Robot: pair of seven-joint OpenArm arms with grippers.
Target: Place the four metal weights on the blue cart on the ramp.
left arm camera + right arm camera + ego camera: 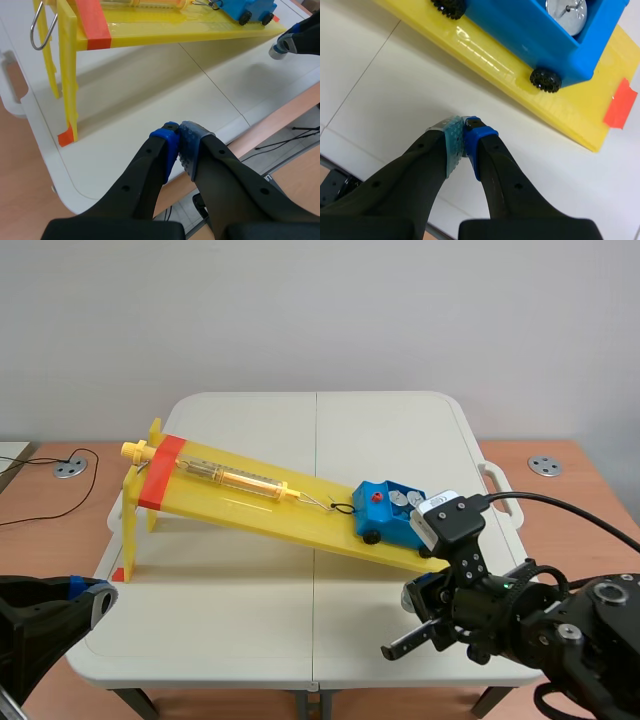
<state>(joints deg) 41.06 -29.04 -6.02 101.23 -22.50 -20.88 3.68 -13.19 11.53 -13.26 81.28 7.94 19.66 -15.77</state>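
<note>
Weights (567, 12) lie in the blue cart (520, 35) at the low end of the yellow ramp (520, 95), while the right gripper (464, 131) and left gripper (179, 142), both pressed together on nothing, hang apart from it; any backing away should clear the wheels (545, 80), lest the cart roll.

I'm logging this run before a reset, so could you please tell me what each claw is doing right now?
Left claw: closed, holding nothing.
Right claw: closed, holding nothing.
</note>
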